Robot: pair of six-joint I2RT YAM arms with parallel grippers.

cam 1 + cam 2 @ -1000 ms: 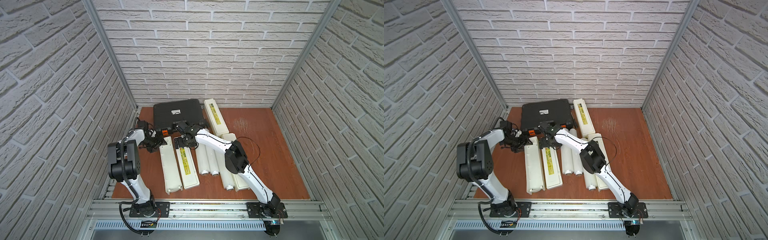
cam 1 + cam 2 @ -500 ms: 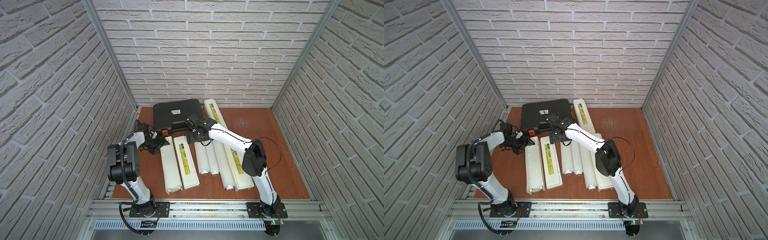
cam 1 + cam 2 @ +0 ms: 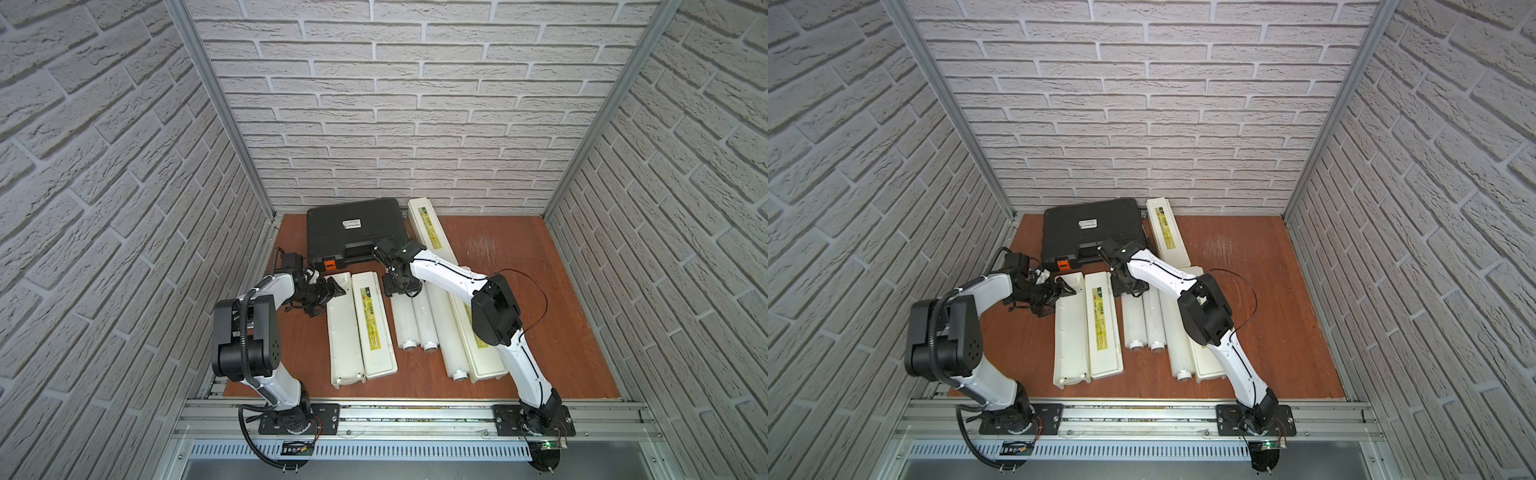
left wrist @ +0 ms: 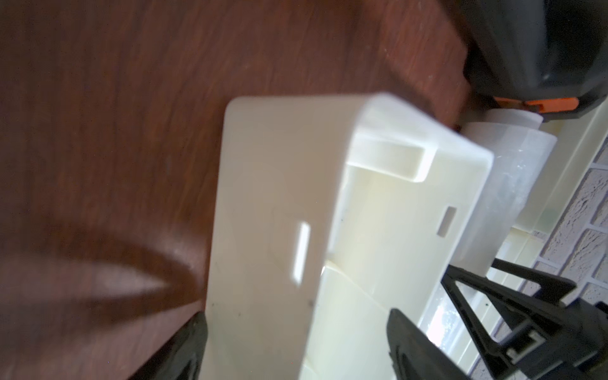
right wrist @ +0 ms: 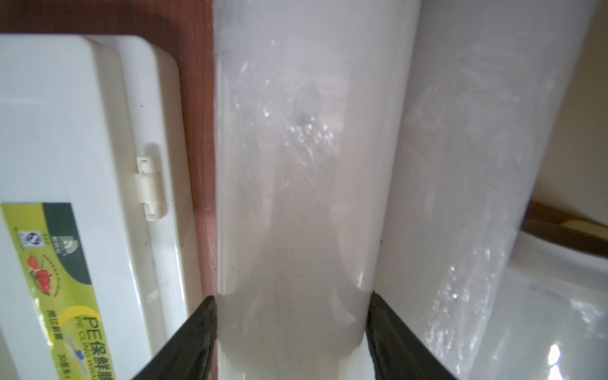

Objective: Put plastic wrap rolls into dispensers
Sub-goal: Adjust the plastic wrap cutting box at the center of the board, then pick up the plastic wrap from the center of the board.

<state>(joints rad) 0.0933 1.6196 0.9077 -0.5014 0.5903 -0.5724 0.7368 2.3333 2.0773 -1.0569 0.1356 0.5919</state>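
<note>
An open dispenser lies left of centre, its empty tray (image 3: 343, 328) beside its labelled lid (image 3: 372, 324). My left gripper (image 3: 336, 289) is open at the tray's far end. In the left wrist view it (image 4: 299, 345) straddles the tray's side wall (image 4: 263, 230) with slack on one side. Three plastic wrap rolls lie side by side: a left roll (image 3: 402, 320), a middle roll (image 3: 428, 320) and a longer one (image 3: 446, 336). My right gripper (image 3: 399, 286) is at the left roll's far end. In the right wrist view it (image 5: 291, 329) is shut on that roll (image 5: 296, 148), both fingers against its sides.
A closed dispenser (image 3: 482, 353) lies under my right arm beside the long roll. Another closed dispenser (image 3: 430, 228) lies at the back next to a black case (image 3: 353, 232) with an orange latch (image 3: 329, 263). Bare wooden floor (image 3: 540, 270) spreads to the right. Brick walls enclose three sides.
My right arm swung from the open dispenser's lid over to the left roll, and its jaws closed on it. My left gripper's jaws widened at the tray's far end.
</note>
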